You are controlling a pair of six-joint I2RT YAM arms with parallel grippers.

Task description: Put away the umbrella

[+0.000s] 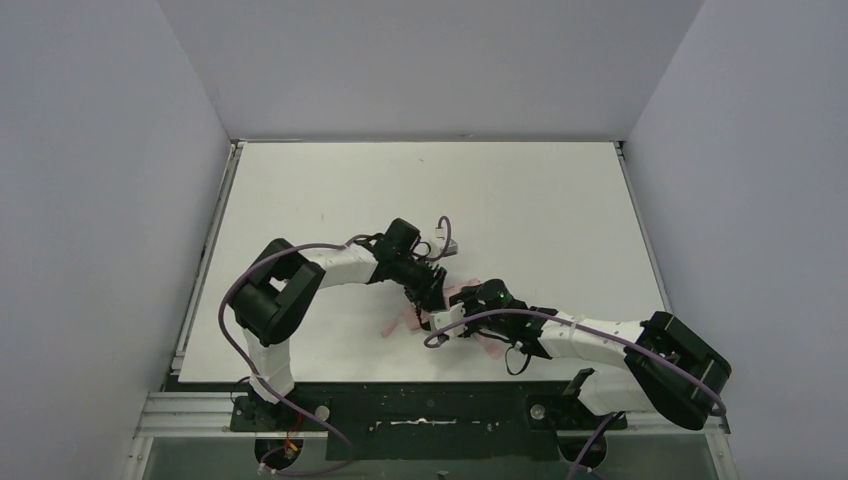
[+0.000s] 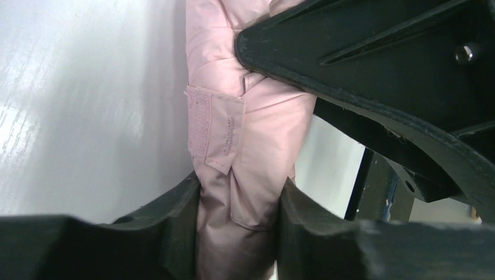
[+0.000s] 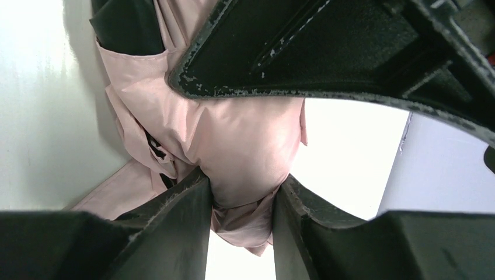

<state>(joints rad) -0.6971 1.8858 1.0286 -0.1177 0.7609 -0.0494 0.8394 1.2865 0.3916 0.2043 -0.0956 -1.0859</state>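
Umbrella: folded pale pink fabric, lying on the white table near its front edge, about midway across, between the two arms' tips.
Fabric: creased and bunched, with loose folds spreading onto the table beside the right arm's fingers.
Strap: a flat pink tab with a rough fastening patch, lying against the side of the bundle just above the left arm's fingers.
Dark parts: a small black piece shows among the folds; what it is cannot be told.
Left gripper: narrowed onto the umbrella, both fingers pressed against the pink bundle, one on each side.
Right gripper: also closed on the umbrella, a thick fold of fabric pinched between its fingers.
Arms: both reach inward and meet over the umbrella, their tips just beside each other; each wrist view has the other arm's black gripper across its upper part.
Cables: purple, looping along both arms.
Walls: plain grey, on three sides of the table.
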